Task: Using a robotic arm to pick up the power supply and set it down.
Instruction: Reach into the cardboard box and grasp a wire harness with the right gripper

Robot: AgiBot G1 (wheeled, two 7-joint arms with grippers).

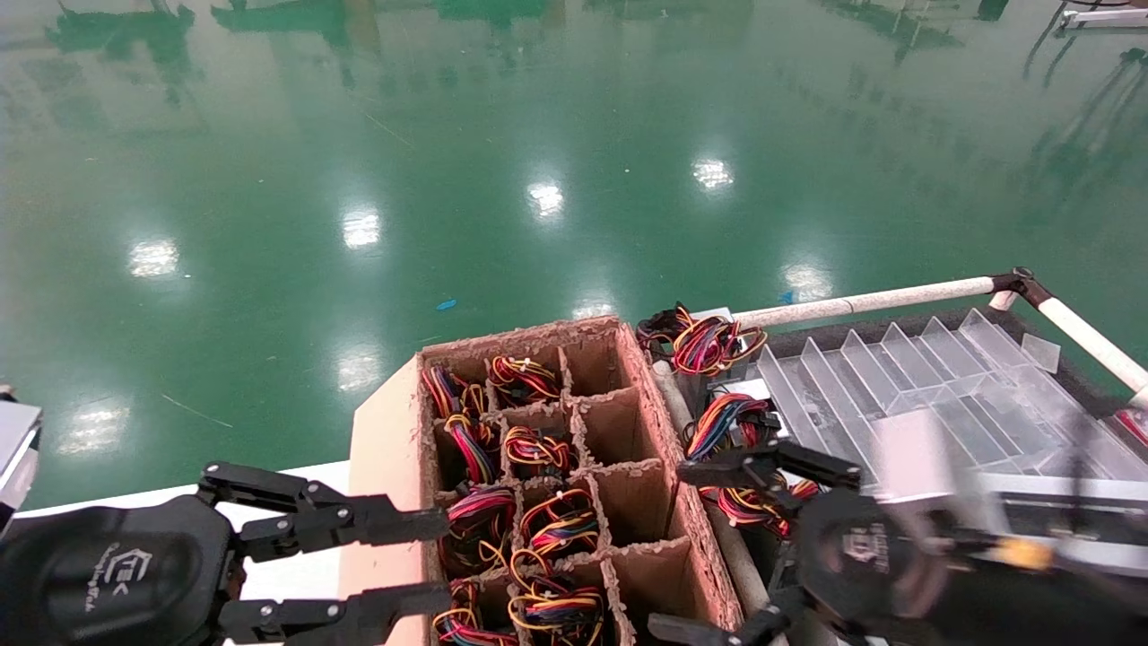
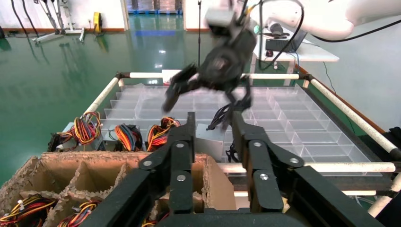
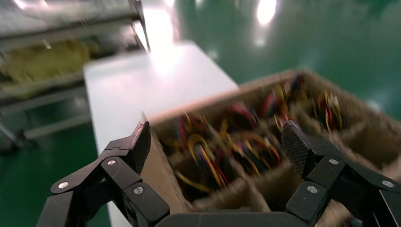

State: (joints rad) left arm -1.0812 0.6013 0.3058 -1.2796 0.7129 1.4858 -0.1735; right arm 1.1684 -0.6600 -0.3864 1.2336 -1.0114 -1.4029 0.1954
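Both black linkage claws spread apart: left claw (image 1: 426, 565) at the divided corrugated cardboard box (image 1: 628, 422), right claw (image 1: 700, 547) beside it.

Rough brown cardboard box (image 1: 395, 449), clear glossy plastic tray (image 1: 933, 377).

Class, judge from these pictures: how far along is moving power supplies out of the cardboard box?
Done: several power supplies lie beside the clear tray. In hand: nothing; the right gripper is open and empty. Left: many wired units remain in the cardboard box, where the open left gripper hovers.
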